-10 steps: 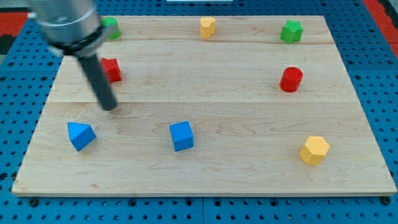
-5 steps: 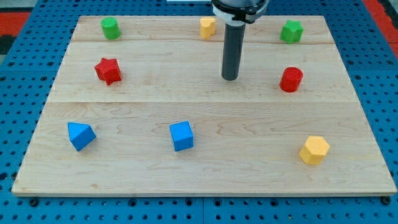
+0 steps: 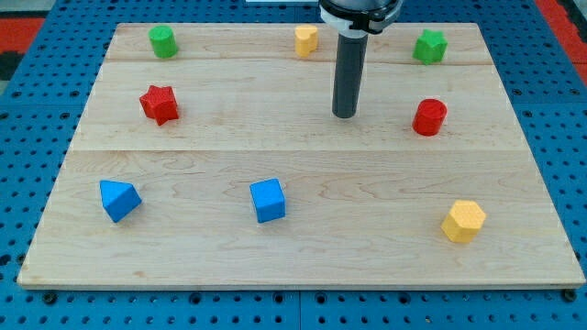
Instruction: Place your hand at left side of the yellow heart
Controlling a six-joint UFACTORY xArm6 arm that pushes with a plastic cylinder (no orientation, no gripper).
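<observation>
Yellow heart, shape small and only probably a heart: near top edge of desk. My tip: below and to the view's right of that heart, well apart. No claw fitted; bare rod, nothing held. Risk: direct leftward sweep clipping the heart and shoving it off position. Further risk: mistaking other yellow block, far below-right of the heart, for target.

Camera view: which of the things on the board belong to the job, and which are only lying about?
Belong to the job:
my tip, below and to the right of the top yellow block, apart from it
top yellow block, probably the heart; its shape is unclear

Only lying about:
yellow hexagon
green cylinder
green block
red star
red cylinder
blue wedge
blue cube
</observation>
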